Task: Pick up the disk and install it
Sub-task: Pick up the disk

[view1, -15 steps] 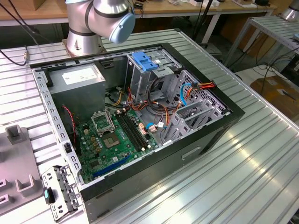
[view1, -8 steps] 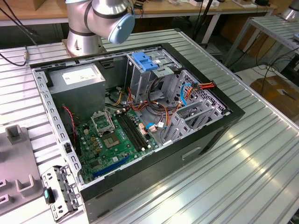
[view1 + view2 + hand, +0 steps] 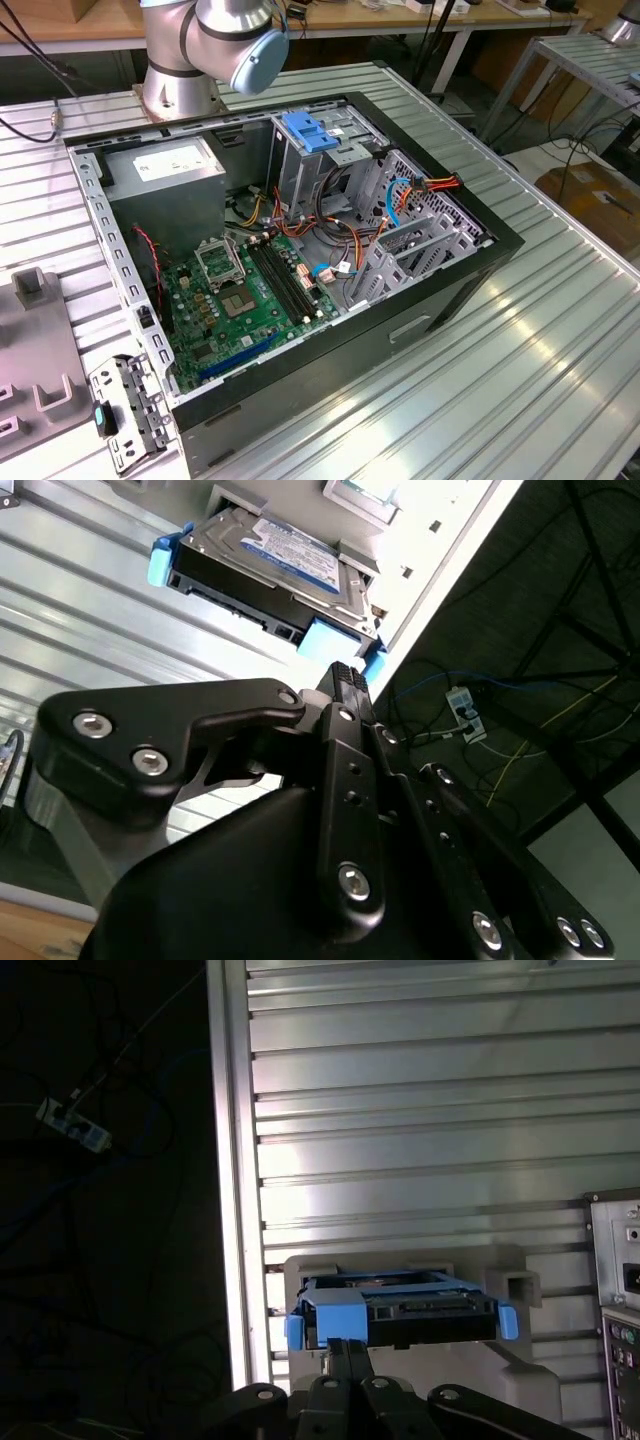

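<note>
Begin at the bright edge rail of the ribbed aluminium table (image 3: pixel 232 1210). The pale grey moulded plastic holder (image 3: pixel 515 1282) sits just beside that edge. The disk (image 3: pixel 400 1308), a flat dark rectangular hard drive framed by bright blue plastic rails, stands on end in the holder. In the first wrist view its connector end faces you. Its long axis therefore runs straight away from the tool and into the holder, with 1 blue rail on each side.

Your black 2-fingered gripper (image 3: pixel 347 1350) hovers just outside the holder's open side. Its fingers (image 3: pixel 337 1360) are pressed together with nothing between them, and they look clear of the disk.

Mind the offset: the fingertips line up with the broad blue tab (image 3: pixel 335 1322) at 1 corner of the disk, not with its middle. On the holder's far side from the table edge stands the grey metal back panel of the open black computer case (image 3: pixel 612 1260).
</note>
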### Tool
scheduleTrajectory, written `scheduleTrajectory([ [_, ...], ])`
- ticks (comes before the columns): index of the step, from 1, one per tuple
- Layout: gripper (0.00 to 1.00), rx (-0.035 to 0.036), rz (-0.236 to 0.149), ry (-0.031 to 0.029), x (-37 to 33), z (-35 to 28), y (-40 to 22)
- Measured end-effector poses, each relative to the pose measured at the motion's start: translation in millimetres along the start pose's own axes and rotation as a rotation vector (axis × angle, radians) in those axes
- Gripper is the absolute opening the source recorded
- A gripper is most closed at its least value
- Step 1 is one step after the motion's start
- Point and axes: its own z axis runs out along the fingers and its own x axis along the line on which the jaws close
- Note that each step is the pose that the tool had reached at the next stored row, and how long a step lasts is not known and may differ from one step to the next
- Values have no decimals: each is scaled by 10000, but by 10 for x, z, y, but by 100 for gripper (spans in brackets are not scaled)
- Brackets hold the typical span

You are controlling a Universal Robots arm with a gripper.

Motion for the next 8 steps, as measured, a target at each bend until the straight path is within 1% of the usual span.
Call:
scheduleTrajectory([
  [8, 11, 0, -2, 0, 2, 0, 0],
])
